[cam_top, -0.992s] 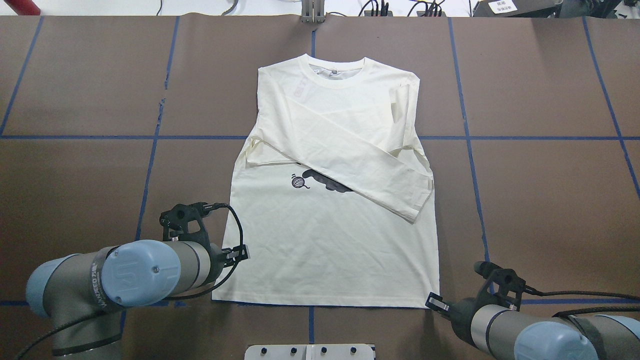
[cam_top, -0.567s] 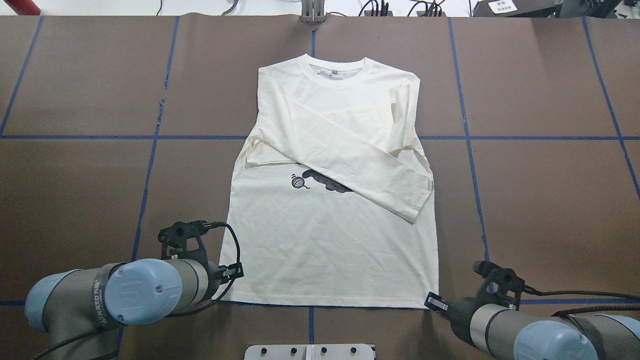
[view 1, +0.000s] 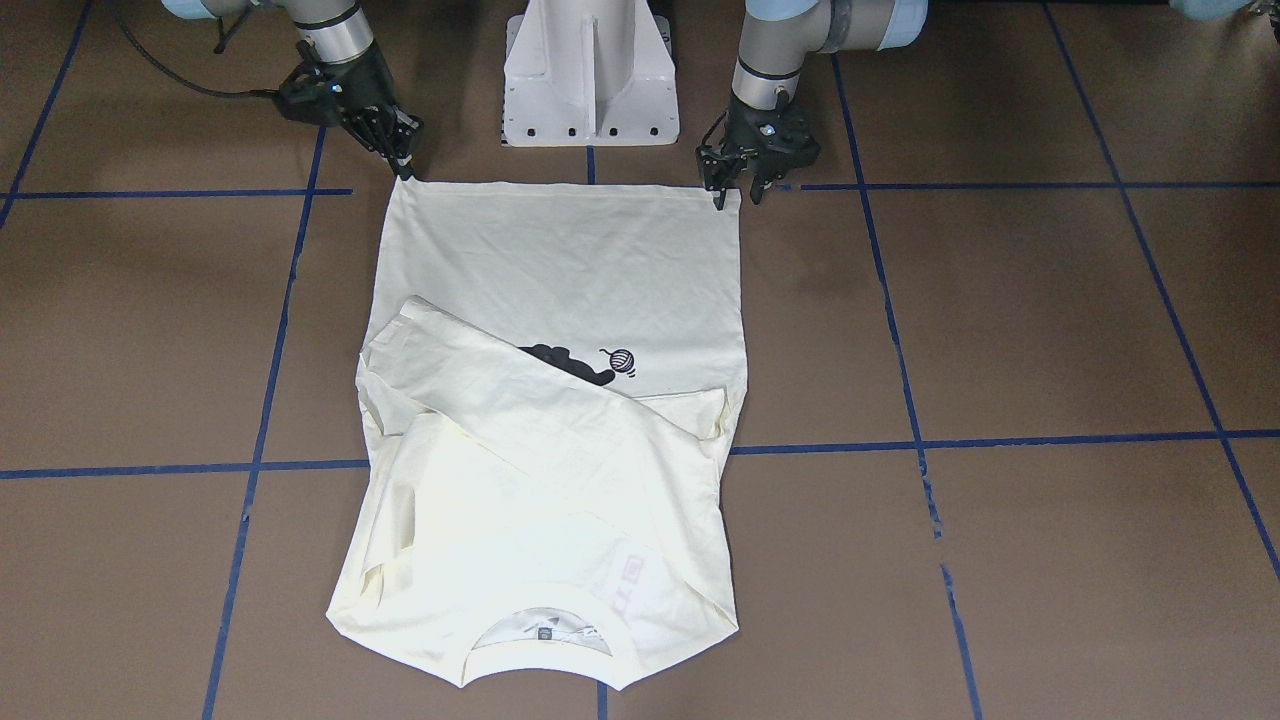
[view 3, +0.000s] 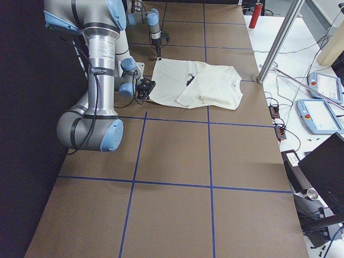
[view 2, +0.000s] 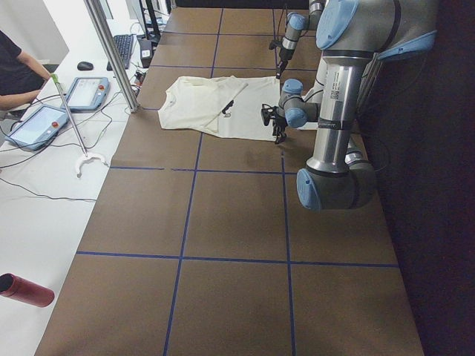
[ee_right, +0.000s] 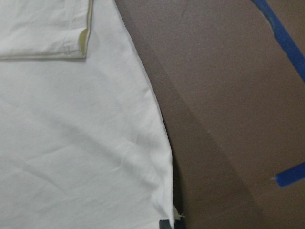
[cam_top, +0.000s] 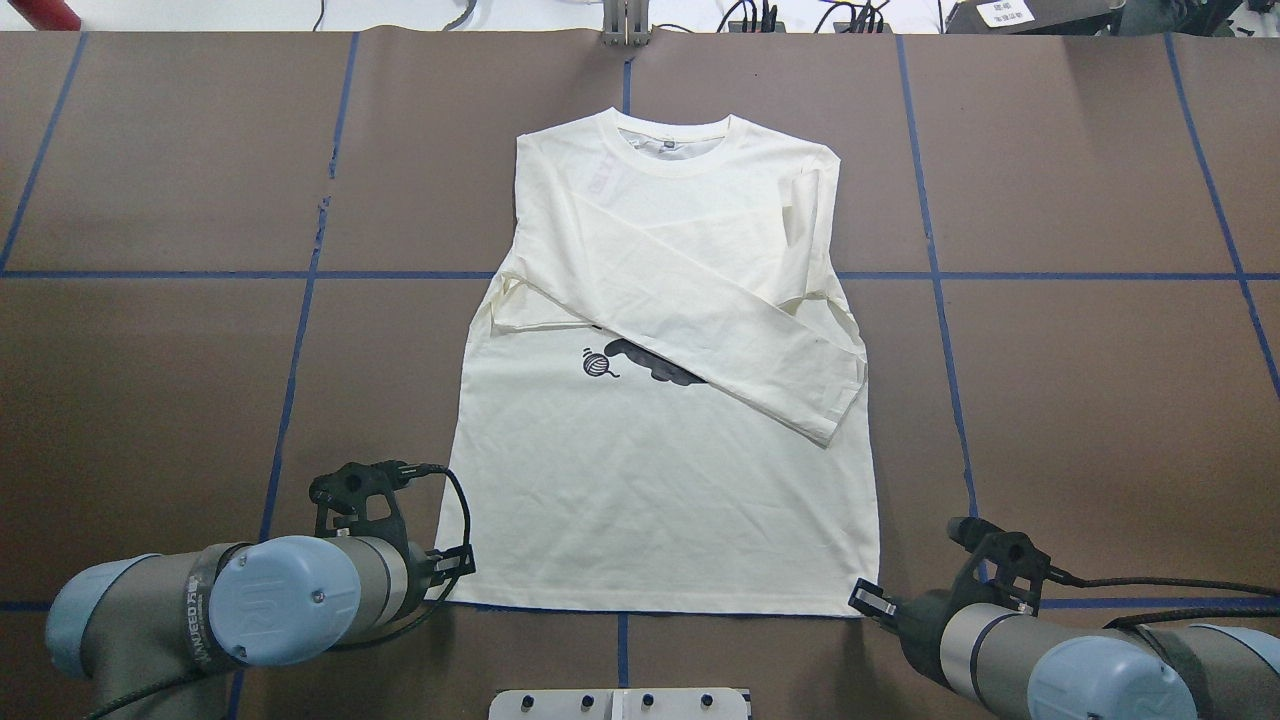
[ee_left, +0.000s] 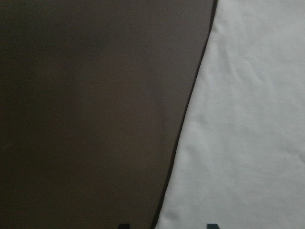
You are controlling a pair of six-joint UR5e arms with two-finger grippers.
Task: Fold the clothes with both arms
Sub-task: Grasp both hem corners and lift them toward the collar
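Note:
A cream long-sleeved shirt (cam_top: 650,500) lies flat on the brown table (cam_top: 1080,400), collar away from me. Both sleeves are folded across its chest, over a small black print (cam_top: 640,365). In the front-facing view my left gripper (view 1: 735,197) is open at the shirt's (view 1: 560,260) hem corner. The left wrist view shows the shirt's (ee_left: 248,119) side edge running between its fingertips. My right gripper (view 1: 405,168) is shut at the other hem corner. The right wrist view shows that corner (ee_right: 171,214) at its closed tips.
The white pedestal base (view 1: 590,70) stands between the arms at the near table edge. Blue tape lines (cam_top: 290,380) mark a grid on the table. A metal post (view 2: 111,52), tablets and a seated person (view 2: 15,70) are beyond the far edge.
My left arm has drawn back toward me along the shirt's left edge, down to the hem corner. The right arm has barely moved. The shirt lies as before.

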